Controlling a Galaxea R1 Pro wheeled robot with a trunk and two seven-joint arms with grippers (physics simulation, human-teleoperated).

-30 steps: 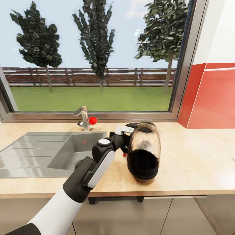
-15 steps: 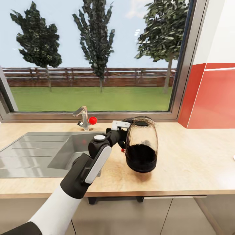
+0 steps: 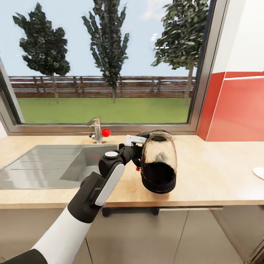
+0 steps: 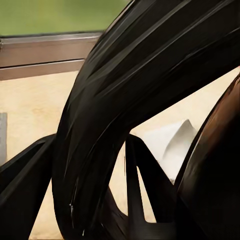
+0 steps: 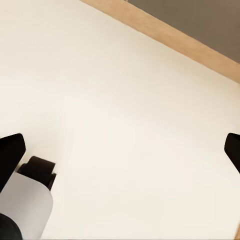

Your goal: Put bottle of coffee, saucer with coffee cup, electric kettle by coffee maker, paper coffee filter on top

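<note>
The electric kettle [image 3: 158,161], glass-bodied with a dark base, hangs tilted just above the wooden countertop [image 3: 212,172], to the right of the sink. My left gripper [image 3: 140,156] is shut on its black handle [image 4: 110,105], which runs across the left wrist view between the dark fingers [image 4: 142,185]. The kettle's body [image 4: 215,175] fills that view's edge. My right gripper [image 5: 120,150] is open over a pale surface, with a dark fingertip [image 5: 10,152] at each side and nothing between them.
A steel sink [image 3: 55,165] with a red-knobbed faucet [image 3: 99,132] is set into the counter at the left. A window runs along the back and a red wall panel [image 3: 238,110] stands at the right. A white rounded object [image 3: 259,172] lies at the counter's right edge.
The kettle has come up off the countertop in my left gripper and tilted. Since then the whole picture has shifted, so the camera has moved; a white object has come into view at the right.
</note>
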